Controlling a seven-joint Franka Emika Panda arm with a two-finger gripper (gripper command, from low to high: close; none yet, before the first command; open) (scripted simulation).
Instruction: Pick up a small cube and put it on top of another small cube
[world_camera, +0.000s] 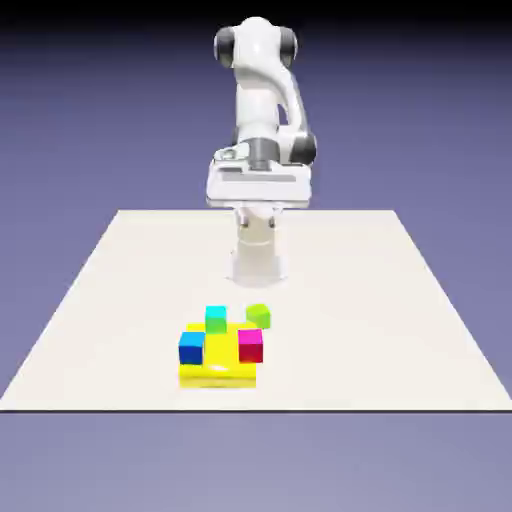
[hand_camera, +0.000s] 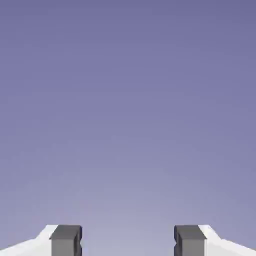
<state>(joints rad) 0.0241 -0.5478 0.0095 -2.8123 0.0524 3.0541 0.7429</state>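
Gripper: jaws wide apart, nothing between the grey fingertips, only blue-violet backdrop ahead. Lime-green cube: on the table, at the cluster's far right corner, just behind the magenta cube. Teal cube and blue cube on the exterior view's left; yellow block in front.

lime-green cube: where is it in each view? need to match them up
Exterior view: the lime-green cube sits on the table, lower middle, just right of the teal cube and behind the magenta cube.
Hand view: not in it; only backdrop beyond the open gripper.
Shared landmark: the blue-violet backdrop only.
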